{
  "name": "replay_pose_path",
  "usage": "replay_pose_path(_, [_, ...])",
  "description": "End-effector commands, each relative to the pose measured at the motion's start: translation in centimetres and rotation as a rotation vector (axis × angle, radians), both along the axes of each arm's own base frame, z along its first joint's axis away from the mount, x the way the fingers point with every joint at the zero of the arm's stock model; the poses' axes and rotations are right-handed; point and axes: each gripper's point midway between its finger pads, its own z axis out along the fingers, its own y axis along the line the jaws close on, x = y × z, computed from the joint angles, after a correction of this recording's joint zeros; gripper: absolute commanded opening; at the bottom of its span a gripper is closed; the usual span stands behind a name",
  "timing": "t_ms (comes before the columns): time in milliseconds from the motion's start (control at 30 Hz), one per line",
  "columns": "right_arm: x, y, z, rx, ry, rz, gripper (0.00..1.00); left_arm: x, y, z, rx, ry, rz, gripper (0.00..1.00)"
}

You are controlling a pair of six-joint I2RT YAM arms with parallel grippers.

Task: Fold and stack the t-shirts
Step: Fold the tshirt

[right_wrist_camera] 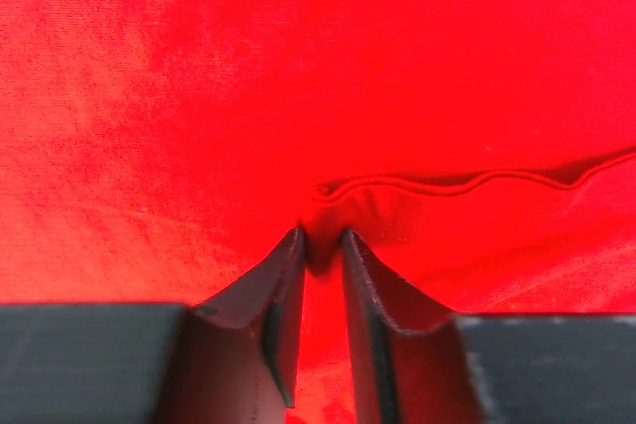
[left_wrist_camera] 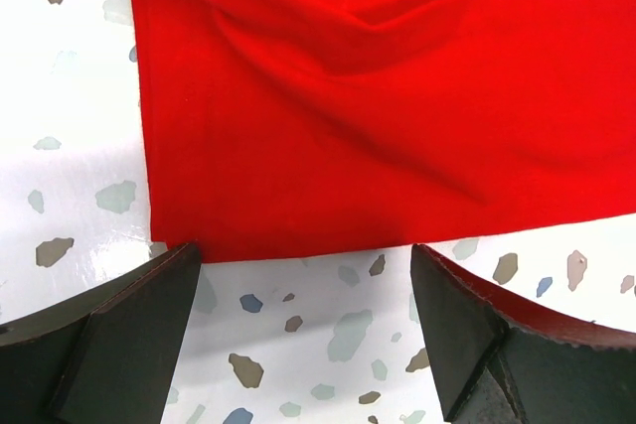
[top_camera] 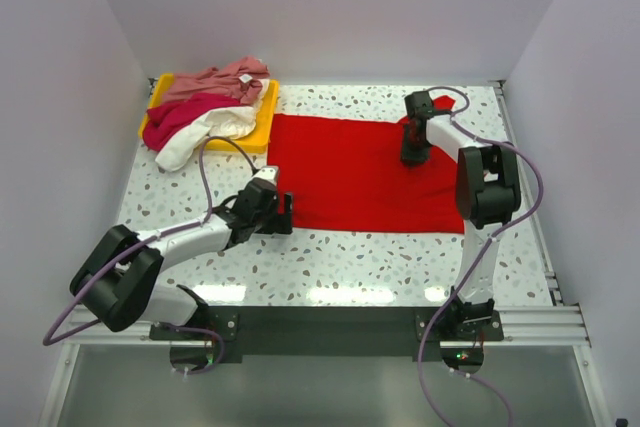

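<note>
Here the bright red t-shirt (top_camera: 350,172) lies spread flat in the middle of the speckled table (top_camera: 330,257). The right gripper (right_wrist_camera: 323,245) stands on the shirt at about 2 o'clock, its fingers clenched on a small ridge of red cloth beside a seam. The left gripper (left_wrist_camera: 306,265) is at about 8 o'clock, at the shirt's near left corner, fingers released wide, holding nothing. At 10 o'clock the yellow tray (top_camera: 268,119) carries a loose heap: dusty pink t-shirt (top_camera: 215,82), crimson-magenta t-shirt (top_camera: 180,117), cream-white t-shirt (top_camera: 205,139).
</note>
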Motion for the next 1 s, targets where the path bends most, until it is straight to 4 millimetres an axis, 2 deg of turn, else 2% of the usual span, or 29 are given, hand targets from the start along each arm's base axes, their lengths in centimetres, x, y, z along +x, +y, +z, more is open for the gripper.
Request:
replay_pose_path(0, [1.1, -0.1, 0.9, -0.009, -0.038, -0.017, 0.17, 0.5, -0.1, 0.5, -0.029, -0.035, 0.021, 0.92])
replay_pose_path(67, [1.2, 0.0, 1.3, -0.006, -0.047, -0.019, 0.10, 0.4, 0.0, 0.4, -0.026, -0.034, 0.024, 0.92])
replay_pose_path(100, [1.2, 0.0, 1.4, -0.002, -0.050, -0.019, 0.02, 0.3, 0.1, 0.2, -0.022, -0.032, 0.026, 0.93])
replay_pose_path(133, [1.3, 0.0, 1.6, -0.002, -0.054, -0.018, 0.00, 0.3, 0.2, 0.1, -0.018, -0.029, 0.029, 0.93])
replay_pose_path(400, [1.7, 1.2, 4.9, 0.072, -0.140, 0.004, 0.00, -0.3, 0.8, -0.3, -0.003, -0.016, 0.037, 0.93])
replay_pose_path(567, [2.3, 2.1, 5.9, 0.120, -0.165, 0.008, 0.00, -0.5, 1.1, -0.5, 0.007, -0.012, 0.041, 0.93])
replay_pose_path(667, [2.7, 2.6, 6.1, 0.144, -0.178, 0.014, 0.00, -0.6, 1.1, -0.6, 0.006, -0.011, 0.042, 0.93])
replay_pose_path(933, [2.5, 2.7, 4.2, 0.143, -0.122, 0.015, 0.00, -0.8, 1.2, -0.6, 0.009, -0.004, 0.039, 0.95])
replay_pose_path(967, [2.4, 2.7, 4.2, 0.144, -0.121, 0.015, 0.08, -0.7, 1.1, -0.4, 0.008, -0.005, 0.039, 0.95])
